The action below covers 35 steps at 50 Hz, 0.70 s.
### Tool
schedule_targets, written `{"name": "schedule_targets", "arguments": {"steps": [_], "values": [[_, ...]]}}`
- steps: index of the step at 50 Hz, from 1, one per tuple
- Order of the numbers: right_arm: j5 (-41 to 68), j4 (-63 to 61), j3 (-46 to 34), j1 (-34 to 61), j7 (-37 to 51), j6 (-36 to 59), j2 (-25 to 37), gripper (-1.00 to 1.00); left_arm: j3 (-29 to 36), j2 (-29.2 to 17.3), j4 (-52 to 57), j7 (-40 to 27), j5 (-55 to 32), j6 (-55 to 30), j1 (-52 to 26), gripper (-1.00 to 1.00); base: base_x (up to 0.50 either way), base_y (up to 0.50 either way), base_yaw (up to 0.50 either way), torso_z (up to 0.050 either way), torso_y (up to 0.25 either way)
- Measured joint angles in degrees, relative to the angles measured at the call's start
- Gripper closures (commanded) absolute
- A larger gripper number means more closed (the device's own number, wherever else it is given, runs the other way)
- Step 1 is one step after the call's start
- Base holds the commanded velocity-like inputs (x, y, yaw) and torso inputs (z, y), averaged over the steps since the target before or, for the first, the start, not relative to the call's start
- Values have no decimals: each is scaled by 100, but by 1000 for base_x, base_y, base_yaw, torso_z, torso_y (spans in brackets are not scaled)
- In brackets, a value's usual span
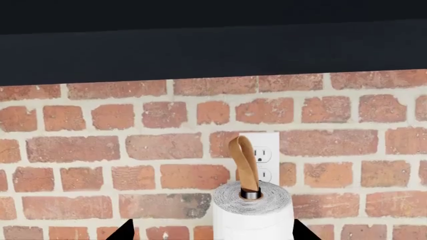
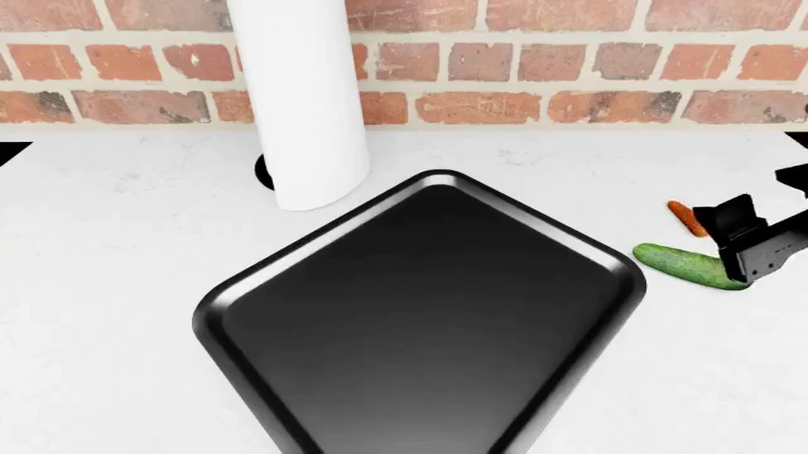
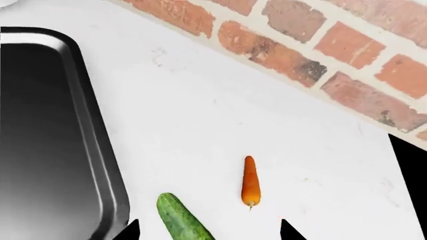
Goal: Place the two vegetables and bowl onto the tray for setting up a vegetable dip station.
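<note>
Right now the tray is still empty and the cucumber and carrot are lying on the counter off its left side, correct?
Not quite. The tray is empty and both vegetables lie on the counter, but the cucumber and carrot are off its right side, near the right gripper, as the head view shows.

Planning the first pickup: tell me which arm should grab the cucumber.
Right. The right gripper hangs open just above the cucumber, beside the carrot. The left wrist view shows only wall and the paper-towel roll.

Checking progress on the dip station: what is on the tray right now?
Nothing: the tray shows bare black. The cucumber and carrot lie on the counter beside it. The tray's near corner is out of frame.
</note>
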Motion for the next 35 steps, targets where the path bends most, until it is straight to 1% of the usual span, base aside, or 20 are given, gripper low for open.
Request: {"name": "schedule_targets", "arguments": {"steps": [9,17,27,35], "values": [[-618,-23,-635,278,-675,-76,215,-100,24,0,2,3,4,10,9,-100,0,0,0,0,0],[-913,-110,-1051,464,-1141,-72,324,-100,42,-2,-2,12,13,19,12,-100,0,0,0,0,0],[-1061,-167,-1336,575,-1436,-68,361,-100,64,-3,-5,19,17,28,10,-100,0,0,0,0,0],[-1150,-155,-1461,534,-1435,-133,321,-100,79,-5,2,22,15,36,8,-100,0,0,0,0,0]]}}
